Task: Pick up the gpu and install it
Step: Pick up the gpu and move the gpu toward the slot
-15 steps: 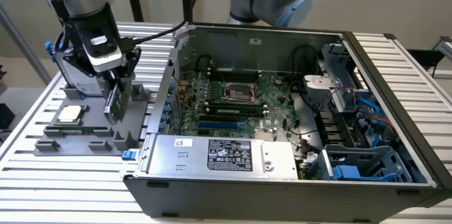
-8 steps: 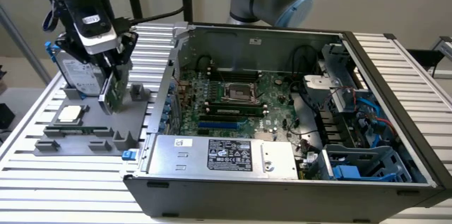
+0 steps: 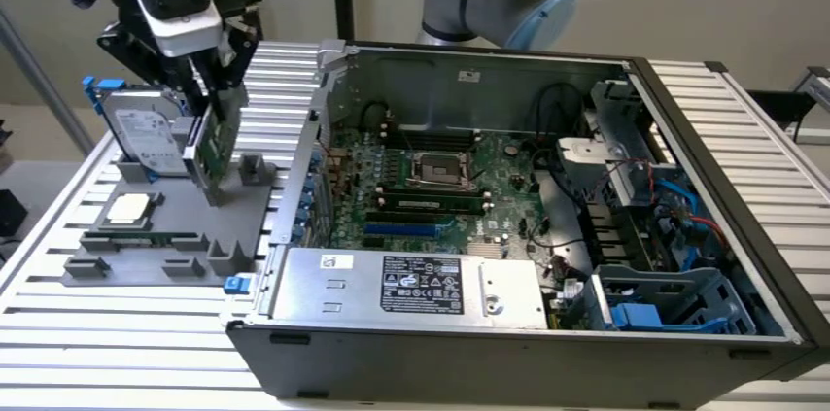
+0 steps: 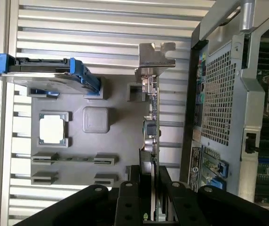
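So, exterior view: our gripper (image 3: 212, 81) has the gpu (image 3: 208, 151) on edge at the gray fixture (image 3: 169, 236). We judge it grasped, not installed. The hard drive (image 3: 146, 139) is just beside it and the case wall (image 3: 311, 129) is near, so only upward is free.

Wrist view: the fingers (image 4: 125, 202) are clamped on the card's edge.

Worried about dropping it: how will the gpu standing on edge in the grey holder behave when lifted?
The gpu is a thin flat board, so probably stiff and light. Standing on edge in the grey holder, it would likely tip if pushed sideways. Its silver bracket may make that end heavier, so it could swing.
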Controlling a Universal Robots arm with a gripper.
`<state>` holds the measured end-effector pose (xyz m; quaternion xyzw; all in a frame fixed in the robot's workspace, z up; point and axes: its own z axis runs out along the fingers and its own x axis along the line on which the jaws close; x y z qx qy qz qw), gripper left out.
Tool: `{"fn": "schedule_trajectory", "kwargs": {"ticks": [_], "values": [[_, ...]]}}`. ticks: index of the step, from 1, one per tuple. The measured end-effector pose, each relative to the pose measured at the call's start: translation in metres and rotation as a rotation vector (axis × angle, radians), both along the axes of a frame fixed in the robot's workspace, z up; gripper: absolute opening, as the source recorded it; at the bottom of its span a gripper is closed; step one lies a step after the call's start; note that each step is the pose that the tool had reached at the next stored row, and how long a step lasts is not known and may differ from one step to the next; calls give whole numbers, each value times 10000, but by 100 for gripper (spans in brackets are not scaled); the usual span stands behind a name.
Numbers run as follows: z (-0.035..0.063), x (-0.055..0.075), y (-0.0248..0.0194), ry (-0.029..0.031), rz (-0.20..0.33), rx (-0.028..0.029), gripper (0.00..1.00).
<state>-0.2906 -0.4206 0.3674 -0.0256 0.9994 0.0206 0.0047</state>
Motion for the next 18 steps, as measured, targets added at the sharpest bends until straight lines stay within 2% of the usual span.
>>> {"fn": "schedule_trajectory", "kwargs": {"ticks": [5,10,15,18], "values": [[230,161,0,18,0,1,27],[455,378,0,56,1,1,27],[681,607,0,133,1,1,27],[773,741,0,195,0,0,27]]}}
